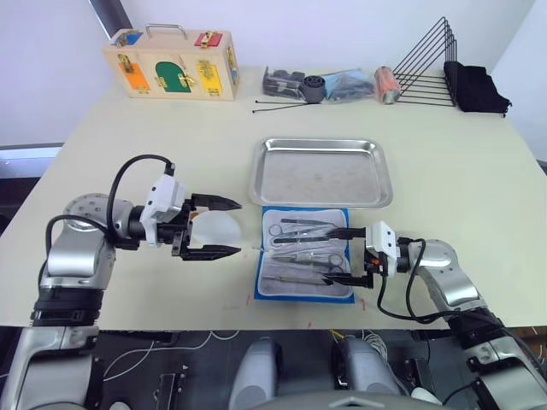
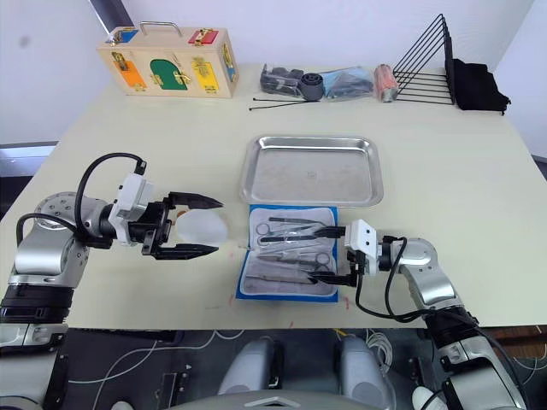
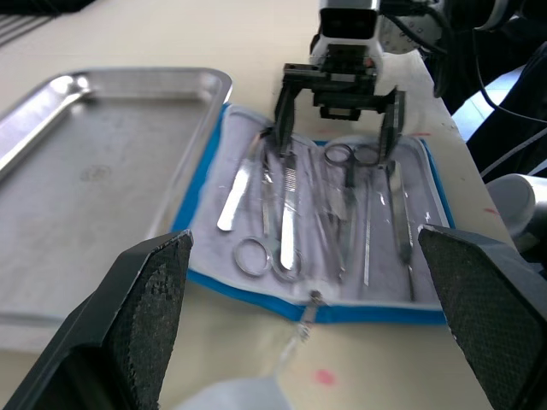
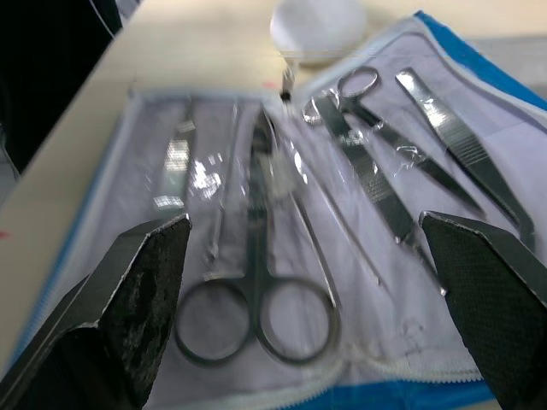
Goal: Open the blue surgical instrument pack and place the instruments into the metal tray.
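One table point(image 1: 128, 128) carries everything, and the tray point(image 1: 320, 173) lies near its middle, bare inside. Just in front of the tray, nearly touching its near rim, the pack point(image 1: 305, 266) lies spread flat with its clear whitish inner side up, edged in blue. Several instruments point(image 3: 282, 218), scissors and forceps among them, sit side by side on that inner sheet. Left of the pack, the left gripper point(image 1: 224, 227) hovers with fingers spread wide over a white pad point(image 1: 218, 229). At the pack's right edge, the right gripper point(image 1: 339, 255) has its fingers spread over the instruments, gripping nothing.
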You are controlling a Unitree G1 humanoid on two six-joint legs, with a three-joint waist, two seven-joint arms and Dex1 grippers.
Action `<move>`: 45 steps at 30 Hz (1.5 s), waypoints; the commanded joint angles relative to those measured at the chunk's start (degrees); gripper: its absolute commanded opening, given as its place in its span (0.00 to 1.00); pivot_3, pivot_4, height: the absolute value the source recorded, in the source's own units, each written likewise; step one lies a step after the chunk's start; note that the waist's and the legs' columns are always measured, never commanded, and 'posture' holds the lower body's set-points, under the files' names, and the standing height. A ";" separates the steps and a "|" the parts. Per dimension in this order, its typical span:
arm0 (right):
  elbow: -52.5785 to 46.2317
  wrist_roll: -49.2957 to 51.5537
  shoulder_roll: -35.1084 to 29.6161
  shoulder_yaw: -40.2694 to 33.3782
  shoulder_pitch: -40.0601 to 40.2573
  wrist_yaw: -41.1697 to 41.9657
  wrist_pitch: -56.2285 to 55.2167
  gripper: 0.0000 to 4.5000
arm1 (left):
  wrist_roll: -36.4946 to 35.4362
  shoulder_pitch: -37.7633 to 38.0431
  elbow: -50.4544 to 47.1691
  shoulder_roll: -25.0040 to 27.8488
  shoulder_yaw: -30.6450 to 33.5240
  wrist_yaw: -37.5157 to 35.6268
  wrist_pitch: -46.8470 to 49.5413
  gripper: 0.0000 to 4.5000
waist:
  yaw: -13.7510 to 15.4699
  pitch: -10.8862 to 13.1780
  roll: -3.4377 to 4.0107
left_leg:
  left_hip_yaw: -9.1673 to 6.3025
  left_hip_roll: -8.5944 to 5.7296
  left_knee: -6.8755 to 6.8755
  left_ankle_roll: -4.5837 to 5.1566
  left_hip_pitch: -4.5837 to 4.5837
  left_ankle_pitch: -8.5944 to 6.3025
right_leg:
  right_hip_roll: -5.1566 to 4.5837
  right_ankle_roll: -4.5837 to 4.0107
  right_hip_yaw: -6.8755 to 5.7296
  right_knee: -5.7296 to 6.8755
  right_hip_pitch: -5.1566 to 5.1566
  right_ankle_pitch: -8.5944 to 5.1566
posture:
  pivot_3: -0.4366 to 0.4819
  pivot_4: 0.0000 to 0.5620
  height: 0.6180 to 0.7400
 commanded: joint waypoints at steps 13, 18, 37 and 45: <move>3.54 -5.63 -3.25 5.56 1.36 -1.92 12.84 1.00 | -2.63 1.92 -1.91 1.46 1.75 -2.17 -1.97 0.99 | 0.01 -0.23 -0.22 | -0.01 0.01 0.00 0.00 0.12 0.00 | 0.00 0.00 0.00 0.01 0.06 0.00 | 0.48 0.27 1.00; 3.89 -6.03 -3.18 6.21 1.64 -2.07 12.63 1.00 | -3.02 2.60 -2.07 1.50 2.01 -2.05 -2.64 0.99 | 0.01 -0.38 -0.32 | -0.01 0.01 -0.01 0.00 0.21 0.00 | 0.00 0.00 0.00 0.00 0.15 0.00 | 0.48 0.27 1.00; 6.92 -6.20 -2.06 5.59 1.59 -2.75 7.19 1.00 | -4.68 0.75 -0.86 2.15 0.82 -2.59 -4.81 0.99 | 0.01 -0.53 -0.48 | -0.01 0.02 -0.02 0.00 0.26 0.00 | 0.00 -0.01 -0.01 0.00 0.17 -0.01 | 0.48 0.27 1.00; 8.78 -6.07 -1.34 4.93 1.18 -3.21 5.11 1.00 | -4.11 -5.63 0.43 -0.38 -1.87 -2.78 -3.59 0.99 | -0.14 -0.60 -0.58 | 0.02 0.02 -0.11 0.01 0.65 -0.01 | 0.02 -0.02 0.02 -0.06 0.52 -0.01 | 0.48 0.27 1.00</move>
